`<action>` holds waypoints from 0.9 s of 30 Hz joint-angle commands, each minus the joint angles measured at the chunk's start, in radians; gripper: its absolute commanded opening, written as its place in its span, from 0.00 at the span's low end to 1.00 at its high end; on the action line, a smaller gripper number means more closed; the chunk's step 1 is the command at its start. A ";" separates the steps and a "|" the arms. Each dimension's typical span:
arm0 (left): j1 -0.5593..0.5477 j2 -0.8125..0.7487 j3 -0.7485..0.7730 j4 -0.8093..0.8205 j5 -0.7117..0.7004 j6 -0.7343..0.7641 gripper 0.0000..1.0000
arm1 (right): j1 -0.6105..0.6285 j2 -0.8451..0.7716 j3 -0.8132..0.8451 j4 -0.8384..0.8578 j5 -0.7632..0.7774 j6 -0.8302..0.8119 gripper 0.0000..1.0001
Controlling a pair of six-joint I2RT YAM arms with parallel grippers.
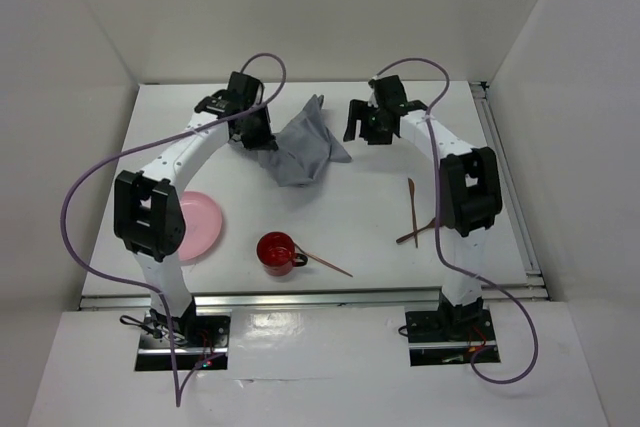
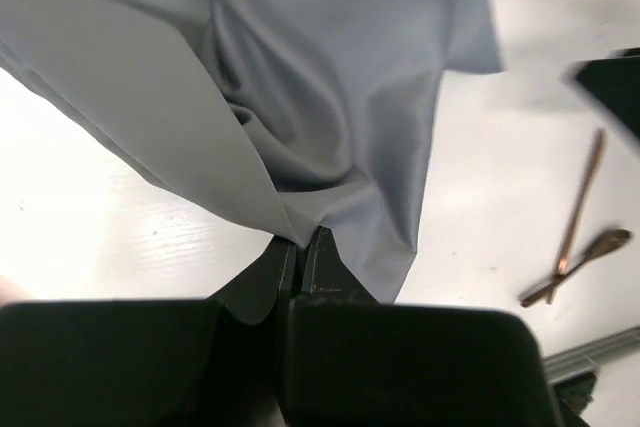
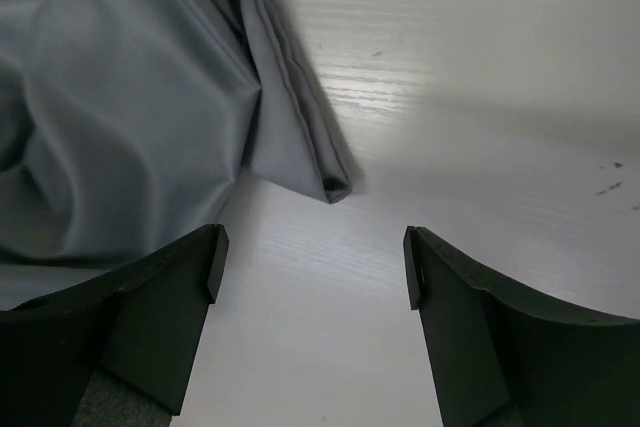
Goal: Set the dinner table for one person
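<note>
Spread beneath everything, the large flat white matte dinner table (image 1: 370, 237), aluminium-railed along the near and right edges. Toward its far middle, a crumpled grey cloth (image 1: 300, 152), pinched at one thin edge by the left gripper (image 2: 300, 245), closed on the fabric with no gap showing. Poised just beside the cloth's folded corner, the right gripper (image 3: 312, 252), spread wide and holding nothing.

Likely to go wrong from here:
- Slipping of the smooth, limp fabric out of so shallow a pinch under any sideways pull.
- Catching two layers at the doubled hem instead of one, leaving the cloth bunched rather than flat.
- Closing on bare tabletop short of the corner.
- Less probably, sweeping a trailing fold toward the slender brown wooden spoon and stick (image 1: 413, 217), crossed at the right.

Soft, dull and deeply creased, the cloth; hard and faintly grained, the tabletop. Near the front left, a round glossy pink plate (image 1: 200, 225), partly hidden behind the left arm. Well apart from it, a glossy red cup (image 1: 275, 250) with a small handle. Touching or just beside that handle, impossible to say which, another thin brown stick (image 1: 327, 264).
</note>
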 commanded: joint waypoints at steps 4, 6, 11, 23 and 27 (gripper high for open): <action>0.028 -0.025 0.130 -0.092 0.088 0.056 0.00 | 0.008 0.112 0.057 0.039 -0.099 -0.093 0.83; 0.028 -0.014 0.155 -0.101 0.088 0.056 0.00 | 0.008 0.144 0.066 0.048 -0.127 -0.105 0.83; 0.037 -0.014 0.178 -0.112 0.098 0.056 0.00 | 0.008 0.181 0.066 0.088 -0.176 -0.114 0.83; 0.047 -0.003 0.244 -0.131 0.097 0.056 0.00 | 0.045 0.241 0.048 0.191 -0.270 -0.081 0.12; 0.047 -0.025 0.308 -0.182 0.069 0.065 0.00 | 0.045 0.122 0.003 0.168 -0.195 -0.062 0.00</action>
